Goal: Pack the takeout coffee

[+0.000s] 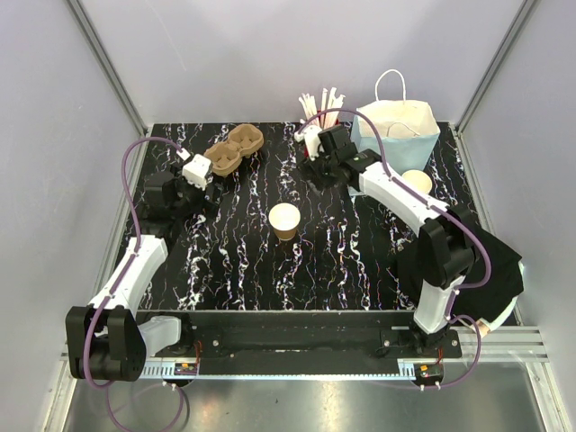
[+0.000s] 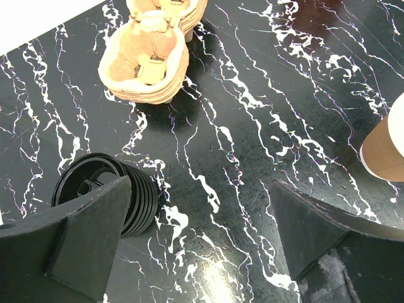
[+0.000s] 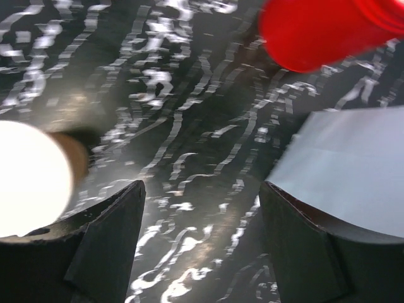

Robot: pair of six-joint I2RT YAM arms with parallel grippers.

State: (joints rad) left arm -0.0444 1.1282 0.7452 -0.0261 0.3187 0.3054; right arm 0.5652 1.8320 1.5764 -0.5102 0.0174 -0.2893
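Overhead, the coffee (image 1: 284,220) stands upright mid-table, apart from both arms, with the bag (image 1: 409,135) at the back right. Only the left wrist view shows a lid stack (image 2: 104,189) beside the left gripper (image 2: 202,237), which is spread and empty, with the coffee at the right edge. The right wrist view shows the right gripper (image 3: 202,233) spread and empty, a blurred cup (image 3: 28,180) to the left, the bag to the right and a red cup (image 3: 322,28) ahead.

Black marbled table (image 1: 342,270) — seemingly grey walls (image 1: 270,54)
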